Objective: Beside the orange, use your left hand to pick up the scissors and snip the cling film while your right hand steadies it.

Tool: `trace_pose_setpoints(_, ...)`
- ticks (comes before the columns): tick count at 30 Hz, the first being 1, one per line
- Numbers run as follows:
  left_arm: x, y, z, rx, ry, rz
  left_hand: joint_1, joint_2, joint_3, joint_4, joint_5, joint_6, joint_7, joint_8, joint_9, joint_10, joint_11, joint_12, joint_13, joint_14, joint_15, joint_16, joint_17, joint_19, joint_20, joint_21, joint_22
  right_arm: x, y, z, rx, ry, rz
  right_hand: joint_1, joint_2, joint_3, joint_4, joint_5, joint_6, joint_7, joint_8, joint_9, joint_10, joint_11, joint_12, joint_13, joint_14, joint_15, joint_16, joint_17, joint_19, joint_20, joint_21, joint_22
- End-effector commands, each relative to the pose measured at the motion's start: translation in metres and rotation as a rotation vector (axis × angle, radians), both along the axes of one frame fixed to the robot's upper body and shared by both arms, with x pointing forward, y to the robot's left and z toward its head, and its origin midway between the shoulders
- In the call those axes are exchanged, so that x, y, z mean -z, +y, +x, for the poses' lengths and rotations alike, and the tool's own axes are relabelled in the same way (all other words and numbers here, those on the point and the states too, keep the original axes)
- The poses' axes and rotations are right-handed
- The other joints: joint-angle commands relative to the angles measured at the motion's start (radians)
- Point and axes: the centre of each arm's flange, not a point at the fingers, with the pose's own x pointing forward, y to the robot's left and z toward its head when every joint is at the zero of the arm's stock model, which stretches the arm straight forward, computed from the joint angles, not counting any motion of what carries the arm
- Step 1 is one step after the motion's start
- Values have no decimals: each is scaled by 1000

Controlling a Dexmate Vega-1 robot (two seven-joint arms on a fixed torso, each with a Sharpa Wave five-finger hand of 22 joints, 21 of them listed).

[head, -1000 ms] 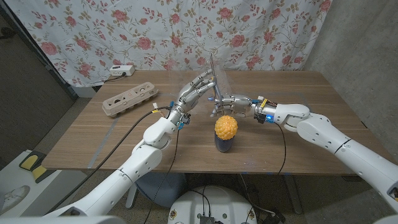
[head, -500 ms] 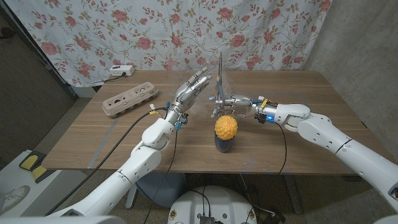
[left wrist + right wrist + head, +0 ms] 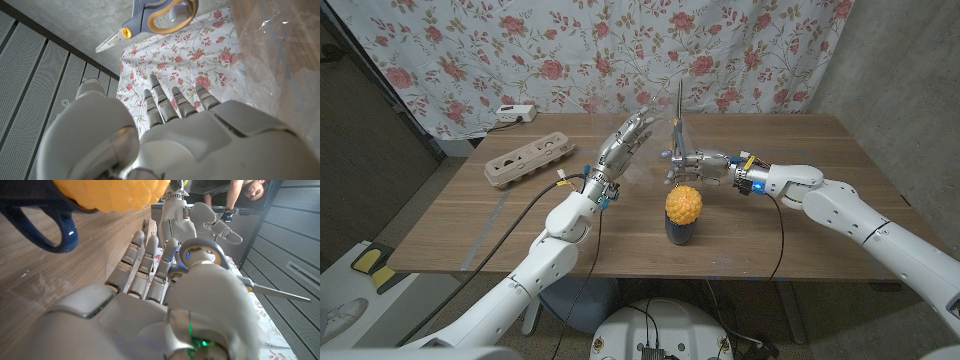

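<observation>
While my right hand [image 3: 705, 163] grips the scissors [image 3: 677, 125] upright, left hand [image 3: 623, 143] fingers spread wide beside them; handover may drop them.

Ahead of me a floral curtain [image 3: 590, 50], white with red roses, hangs across the upper part of the frame. A bare grey concrete wall [image 3: 895, 60] stands at the upper right. At the left edge sits a dark grey perforated panel [image 3: 365, 130]. My wooden surface [image 3: 520, 225] fills the middle, evenly lit. Grey floor [image 3: 410, 215] shows at the lower left, beside a yellow-and-black object [image 3: 368, 265].
</observation>
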Motion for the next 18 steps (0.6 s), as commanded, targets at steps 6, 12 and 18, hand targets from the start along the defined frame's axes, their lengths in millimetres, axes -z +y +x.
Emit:
trace_pose_setpoints(6, -1, 23, -25, -46, -62, 0, -20, -2, -13, 4, 13, 1, -2, 3, 3, -2, 1, -6, 3, -6, 4, 2, -1, -5, 5, -1, 3, -19, -18, -1, 28, 61, 43, -11, -4, 1, 5, 4, 1, 12, -7, 5, 65, -63, 2, 2, 38, -174, 4, 14, 12, -3, 31, 14)
trace_pose_setpoints(12, 0, 31, -34, -57, -77, -7, -24, -4, -16, 6, 16, 5, -2, 5, 3, 1, 1, -8, 3, -4, 4, 4, -4, -3, 6, 0, 3, -24, -19, -5, 33, 60, 41, -10, -3, 1, 4, 4, 1, 16, -10, 6, 63, -58, 3, 2, 43, -175, 5, 23, 26, -8, 46, 19)
trace_pose_setpoints(18, 2, 37, -41, -66, -84, -14, -27, -4, -19, 7, 20, 8, -2, 7, 3, 5, 0, -10, 3, -2, 5, 5, -7, -2, 7, 1, 3, -28, -19, -9, 29, 63, 54, -14, -2, 1, 6, 4, 1, 16, -12, 7, 61, -56, 1, -2, 50, -171, 1, 29, 49, -18, 66, 26)
